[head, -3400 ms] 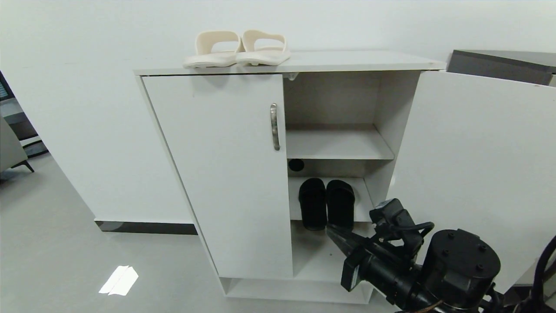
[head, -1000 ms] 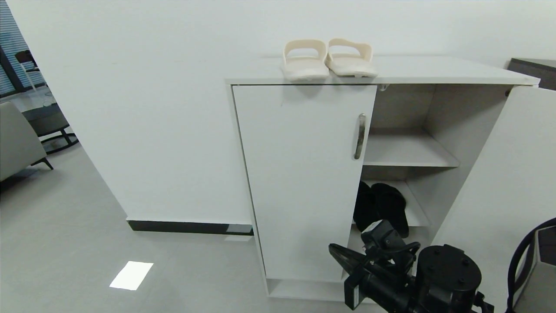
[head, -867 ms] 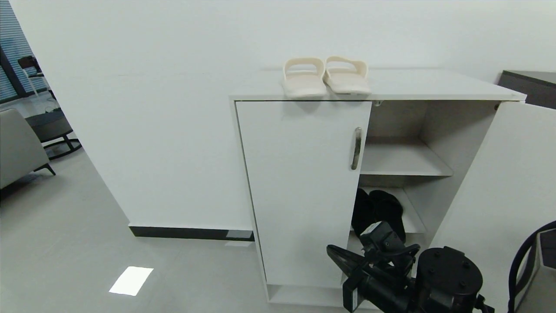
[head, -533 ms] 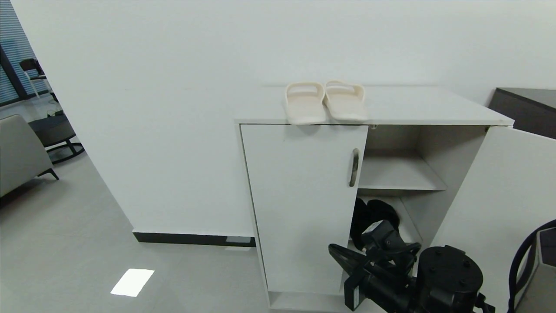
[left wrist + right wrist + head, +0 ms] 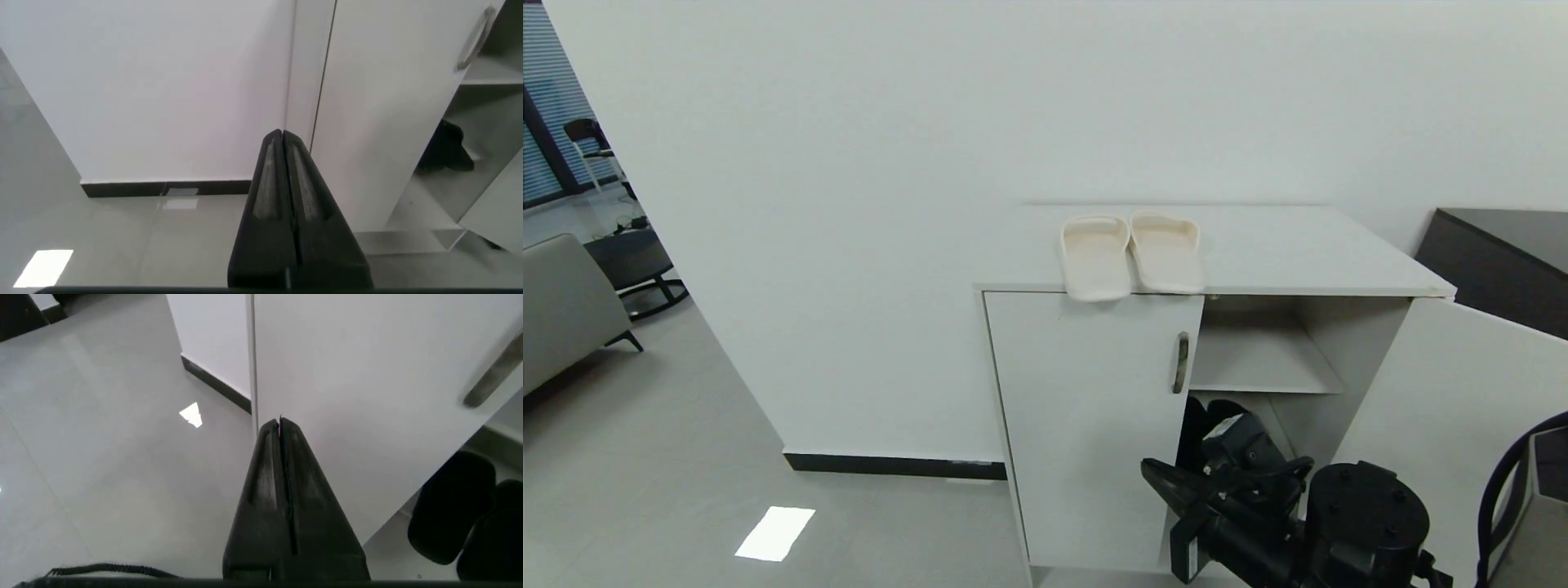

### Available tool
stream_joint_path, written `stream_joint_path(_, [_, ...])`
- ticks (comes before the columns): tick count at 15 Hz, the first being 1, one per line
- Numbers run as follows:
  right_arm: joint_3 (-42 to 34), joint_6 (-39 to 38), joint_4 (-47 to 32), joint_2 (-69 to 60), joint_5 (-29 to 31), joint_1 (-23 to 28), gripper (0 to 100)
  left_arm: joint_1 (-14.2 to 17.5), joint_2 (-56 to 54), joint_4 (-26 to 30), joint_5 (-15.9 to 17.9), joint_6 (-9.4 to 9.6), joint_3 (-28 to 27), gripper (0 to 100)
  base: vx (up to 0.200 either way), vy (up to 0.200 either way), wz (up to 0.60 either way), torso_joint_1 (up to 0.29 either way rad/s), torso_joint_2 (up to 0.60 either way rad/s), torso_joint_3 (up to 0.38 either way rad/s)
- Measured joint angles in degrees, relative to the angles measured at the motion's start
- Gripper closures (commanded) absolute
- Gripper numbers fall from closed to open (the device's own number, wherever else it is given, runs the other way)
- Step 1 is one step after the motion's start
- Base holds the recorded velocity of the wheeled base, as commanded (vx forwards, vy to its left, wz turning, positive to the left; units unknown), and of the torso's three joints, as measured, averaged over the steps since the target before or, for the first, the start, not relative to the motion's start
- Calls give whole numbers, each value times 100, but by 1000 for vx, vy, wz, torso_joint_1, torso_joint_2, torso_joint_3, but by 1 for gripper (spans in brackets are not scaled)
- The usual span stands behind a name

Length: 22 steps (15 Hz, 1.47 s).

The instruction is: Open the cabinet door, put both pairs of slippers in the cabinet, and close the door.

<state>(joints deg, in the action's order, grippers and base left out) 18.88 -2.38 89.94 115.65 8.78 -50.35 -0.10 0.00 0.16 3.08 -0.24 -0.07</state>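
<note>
The right tool is seen closed, its two fingers pressed flat together, and is held low in front of the cabinet with its tip pointed at the shut left door. The left tool is likewise closed, finger against finger, and is aimed at the cabinet's left edge, where the wall meets the floor. The cream slippers are set side by side on the cabinet's top, well above both tools and apart from them, with their near ends reaching the front edge over the shut door. The black slippers are lodged on a lower shelf inside, just beyond the right tool and below the door's handle. The right door is swung open, off to the right of the right tool. An upper shelf is seen above the black pair, higher than the tool
</note>
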Motion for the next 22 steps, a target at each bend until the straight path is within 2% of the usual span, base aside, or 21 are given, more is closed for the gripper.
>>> stream_joint_path(14, [24,-62,2,6,-5,-1,100,0,0,0,0,-5,0,100,0,0,0,258,-550,-299])
stream_joint_path(17, [32,335,0,33,57,-45,100,0,0,0,0,-5,-2,100,0,0,0,116,-230,-116])
stream_joint_path(18, [0,750,-2,50,156,-95,100,0,0,2,0,-2,0,100,0,0,0,0,0,0])
stream_joint_path(20, [123,935,-55,28,780,-155,100,0,0,2,4,6,0,100,0,0,0,0,0,0])
stream_joint_path(21, [297,872,-529,-13,1106,-150,100,0,0,2,6,9,0,100,0,0,0,0,0,0])
stream_joint_path(22, [536,711,-1328,-83,1481,-137,100,0,0,2,6,13,0,100,0,0,0,0,0,0])
